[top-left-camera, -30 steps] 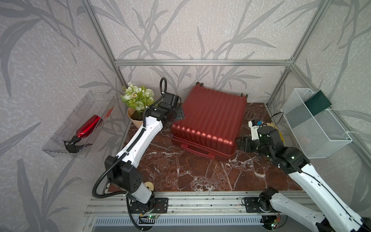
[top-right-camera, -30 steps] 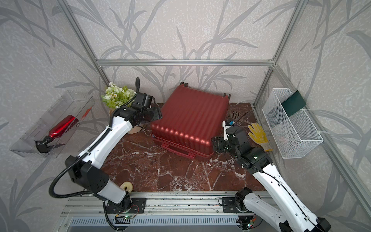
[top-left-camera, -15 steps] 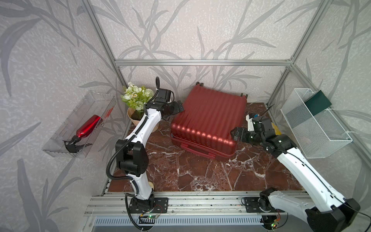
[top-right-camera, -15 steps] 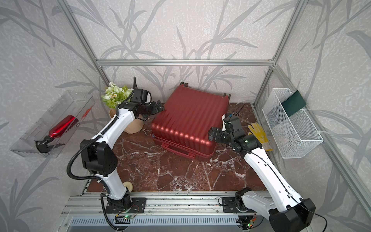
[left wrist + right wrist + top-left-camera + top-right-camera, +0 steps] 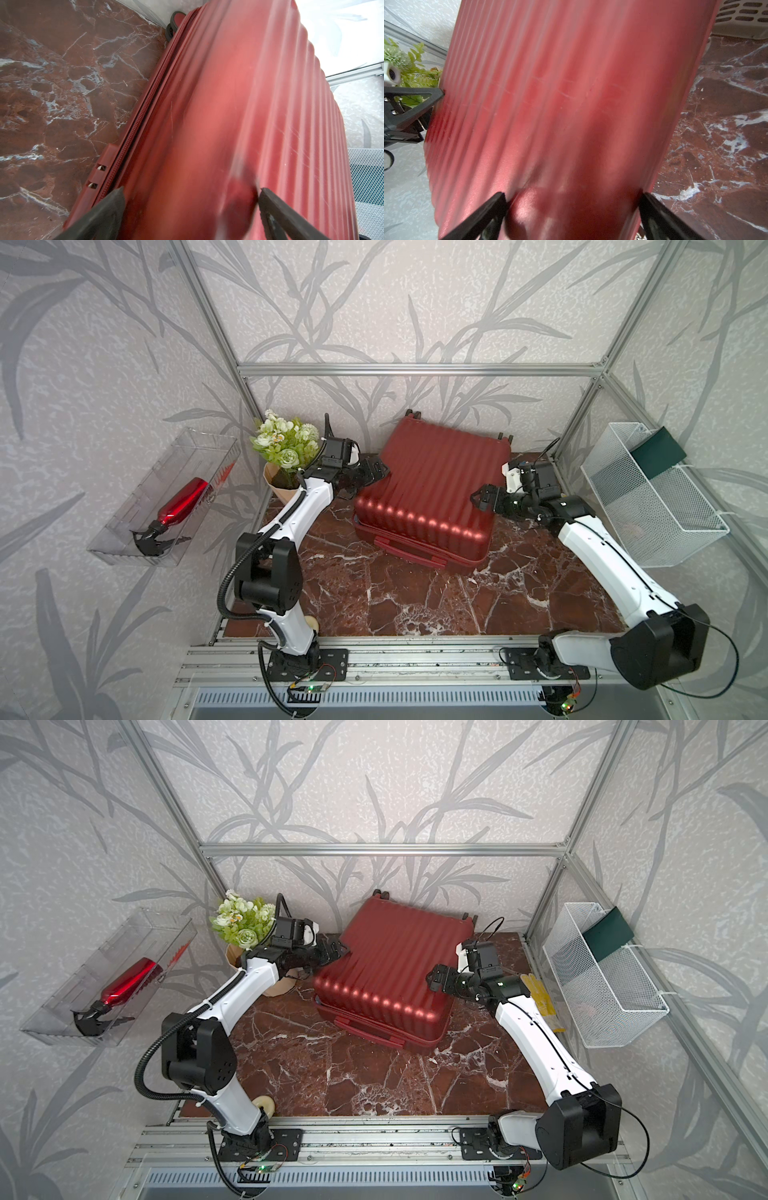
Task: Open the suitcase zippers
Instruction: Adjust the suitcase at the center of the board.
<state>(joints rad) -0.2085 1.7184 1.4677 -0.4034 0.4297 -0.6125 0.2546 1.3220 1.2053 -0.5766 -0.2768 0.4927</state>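
As the left gripper and right gripper gape wide at opposite sides of the suitcase, a flowerpot crowds the left arm and a yellow glove lies far right.

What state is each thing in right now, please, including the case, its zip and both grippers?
suitcase: closed, lying flat.
zippers: shut along the visible seam.
left gripper: open, at the suitcase's edge.
right gripper: open, at the opposite edge.
spray bottle: lying in the clear tray.

Between left claw and right claw: suitcase of glossy, ribbed, metallic-red hard plastic. Below them: polished, veined marble table.
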